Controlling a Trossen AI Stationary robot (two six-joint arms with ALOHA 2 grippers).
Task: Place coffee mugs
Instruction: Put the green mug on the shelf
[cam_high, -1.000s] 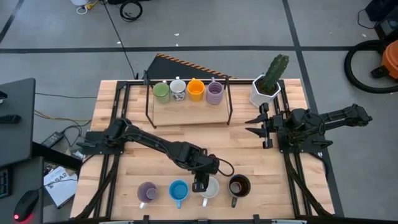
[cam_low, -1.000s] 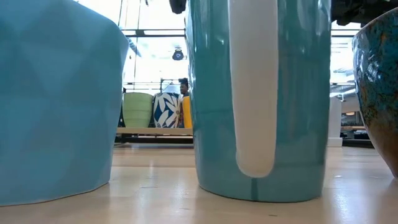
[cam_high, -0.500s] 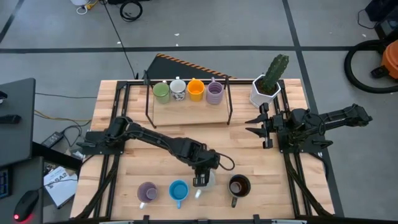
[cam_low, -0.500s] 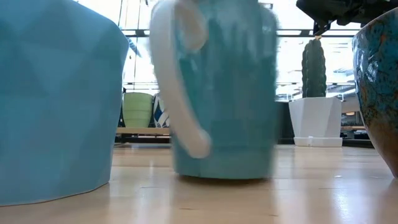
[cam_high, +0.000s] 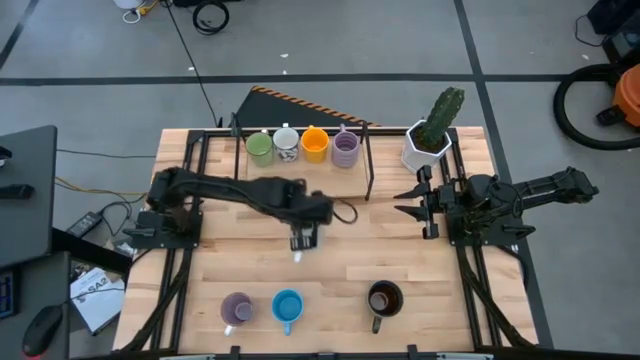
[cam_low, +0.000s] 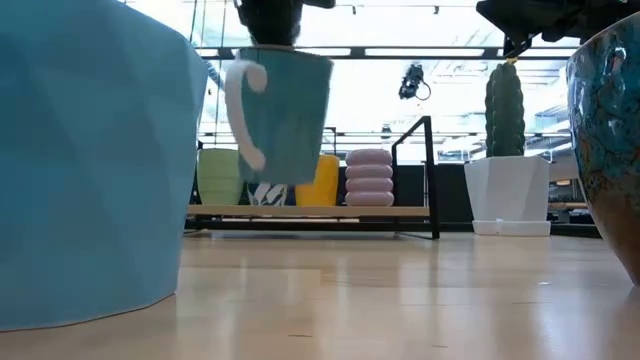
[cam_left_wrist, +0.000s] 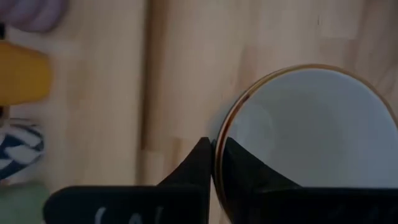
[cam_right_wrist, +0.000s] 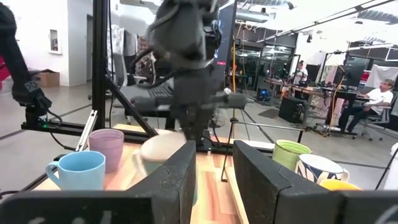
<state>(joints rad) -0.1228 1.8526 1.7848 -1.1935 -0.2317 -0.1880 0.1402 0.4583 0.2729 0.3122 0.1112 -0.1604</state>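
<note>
The left gripper (cam_high: 301, 238), fingers pinching 1 rim wall of the white mug (cam_low: 278, 114), holds it airborne mid-table near the rack (cam_high: 366, 175), where this thin rim grip risks slippage or swing; the right gripper (cam_high: 413, 199) waits open.

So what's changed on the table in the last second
The left pincer has lifted the white mug out of the front row and carried it toward the rack, shut on its rim. The purple, blue and dark mug stayed put, as did the right pincer.
</note>
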